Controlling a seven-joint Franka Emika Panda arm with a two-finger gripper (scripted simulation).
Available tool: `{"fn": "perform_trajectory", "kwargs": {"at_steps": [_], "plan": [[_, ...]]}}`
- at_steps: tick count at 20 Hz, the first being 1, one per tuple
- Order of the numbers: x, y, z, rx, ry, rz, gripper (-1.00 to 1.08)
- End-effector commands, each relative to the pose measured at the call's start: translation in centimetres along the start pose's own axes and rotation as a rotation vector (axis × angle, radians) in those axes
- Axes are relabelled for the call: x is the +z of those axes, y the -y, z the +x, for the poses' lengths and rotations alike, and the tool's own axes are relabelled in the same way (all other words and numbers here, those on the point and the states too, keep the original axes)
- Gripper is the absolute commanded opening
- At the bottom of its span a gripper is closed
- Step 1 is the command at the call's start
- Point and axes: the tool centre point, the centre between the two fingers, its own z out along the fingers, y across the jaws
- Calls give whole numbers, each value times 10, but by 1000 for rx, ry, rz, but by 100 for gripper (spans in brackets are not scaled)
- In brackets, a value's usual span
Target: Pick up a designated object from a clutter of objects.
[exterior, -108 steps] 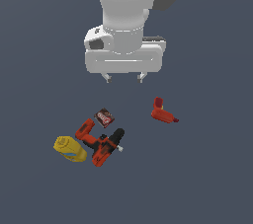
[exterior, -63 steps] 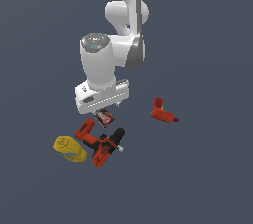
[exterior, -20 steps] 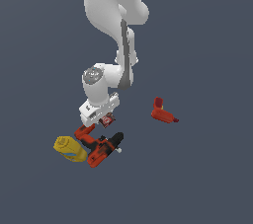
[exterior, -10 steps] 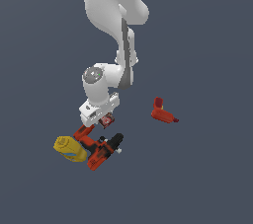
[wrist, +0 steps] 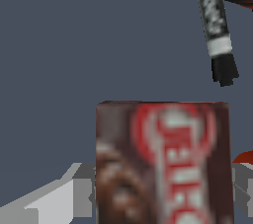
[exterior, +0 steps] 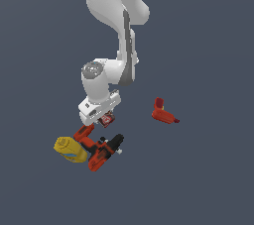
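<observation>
The designated object, a small brown and red box (exterior: 107,119) with white lettering, sits between my fingers at the far edge of the clutter of objects. My gripper (exterior: 101,119) is shut on it. In the wrist view the box (wrist: 163,164) fills the space between the grey fingers (wrist: 74,193), which press on both its sides. Just below the box in the exterior view lies the red and black power drill (exterior: 103,150). A yellow bottle (exterior: 69,150) lies against the drill on the exterior view's left.
A small red L-shaped tool (exterior: 163,112) lies apart on the exterior view's right. In the wrist view the black tip of the drill (wrist: 217,35) pokes in beyond the box. The floor is plain dark grey.
Over the last second the hand has stayed at the box and seems a touch higher. The drill, the bottle and the L-shaped tool have not moved.
</observation>
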Motion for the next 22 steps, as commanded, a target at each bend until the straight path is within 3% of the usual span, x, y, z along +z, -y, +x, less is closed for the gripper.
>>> {"fn": "perform_trajectory", "kwargs": {"at_steps": [1, 22], "plan": [[-16, -1, 4, 0, 0, 0, -100], [-215, -12, 58, -2, 0, 8, -100]]}}
